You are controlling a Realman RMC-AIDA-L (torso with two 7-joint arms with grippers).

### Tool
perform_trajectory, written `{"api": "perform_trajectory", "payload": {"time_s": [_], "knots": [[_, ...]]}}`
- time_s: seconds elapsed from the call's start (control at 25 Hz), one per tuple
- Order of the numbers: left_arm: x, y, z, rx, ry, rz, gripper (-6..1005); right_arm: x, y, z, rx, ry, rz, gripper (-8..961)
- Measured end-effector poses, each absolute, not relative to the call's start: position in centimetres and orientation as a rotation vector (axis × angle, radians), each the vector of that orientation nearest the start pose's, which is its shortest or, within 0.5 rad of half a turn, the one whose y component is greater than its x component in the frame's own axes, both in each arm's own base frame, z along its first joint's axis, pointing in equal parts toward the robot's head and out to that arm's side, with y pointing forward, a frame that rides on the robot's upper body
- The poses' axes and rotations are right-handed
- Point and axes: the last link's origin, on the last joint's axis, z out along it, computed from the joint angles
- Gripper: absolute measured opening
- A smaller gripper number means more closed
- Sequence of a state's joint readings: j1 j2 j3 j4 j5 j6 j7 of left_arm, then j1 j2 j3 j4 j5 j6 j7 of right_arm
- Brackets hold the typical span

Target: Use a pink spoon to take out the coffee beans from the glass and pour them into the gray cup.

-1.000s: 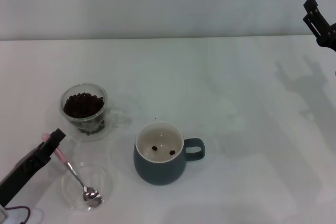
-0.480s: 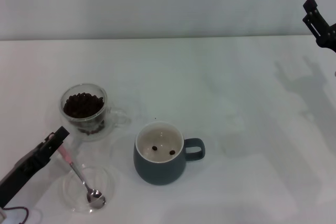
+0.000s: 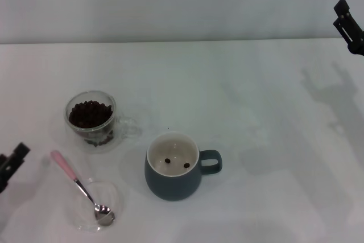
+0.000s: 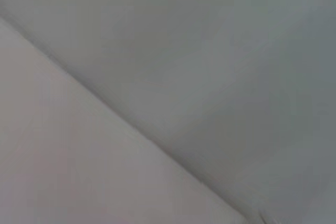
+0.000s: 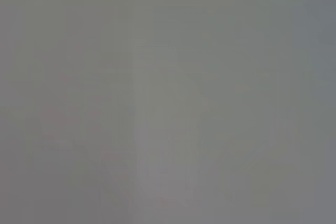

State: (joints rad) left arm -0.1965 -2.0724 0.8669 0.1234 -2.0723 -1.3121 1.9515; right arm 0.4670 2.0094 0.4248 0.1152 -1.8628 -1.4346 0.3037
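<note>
In the head view the pink spoon [image 3: 77, 185] lies free, its metal bowl in a flat clear dish [image 3: 118, 198] and its pink handle end on the table. The glass [image 3: 91, 119] holds a heap of coffee beans [image 3: 89, 113] at the left. The gray cup [image 3: 172, 166] stands to its right with two beans on its cream inside. My left gripper [image 3: 11, 166] shows only as a dark tip at the left edge, apart from the spoon. My right gripper [image 3: 348, 27] is high at the far right edge. The right wrist view shows only blank grey surface, the left a slanting edge between two pale surfaces.
The white table [image 3: 256, 95] runs back to a grey wall. The cup's loop handle points right. The clear dish sits near the front edge, left of the cup.
My left gripper has let go of the spoon's handle and drawn back to the left edge. The spoon now lies on its own. The right gripper has shifted slightly right.
</note>
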Motion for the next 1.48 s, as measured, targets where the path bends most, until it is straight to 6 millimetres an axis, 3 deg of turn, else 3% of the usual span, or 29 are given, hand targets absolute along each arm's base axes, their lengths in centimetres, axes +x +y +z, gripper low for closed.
{"api": "perform_trajectory", "payload": {"time_s": [0.08,0.32,0.56,0.92,1.48], "knots": [[-38.5,22.8,-1.0,-1.633,-1.247,-1.069,860,31.8,32.9,3.3,-1.522,0.425,0.942,871],[-39.9,21.6,3.0,-1.488,-0.854,-0.925,860,32.6,32.2,3.3,-1.510,0.442,0.918,871],[-41.0,22.9,4.8,-1.387,-0.609,-0.643,861,34.4,31.1,3.2,-1.516,0.478,0.836,871],[-40.1,25.8,4.4,-1.396,-0.589,-0.621,851,36.3,29.1,2.5,-1.513,0.531,0.752,871],[-39.5,26.4,3.1,-1.429,-0.615,-0.634,847,36.3,29.1,1.5,-1.524,0.589,0.745,871]]}}
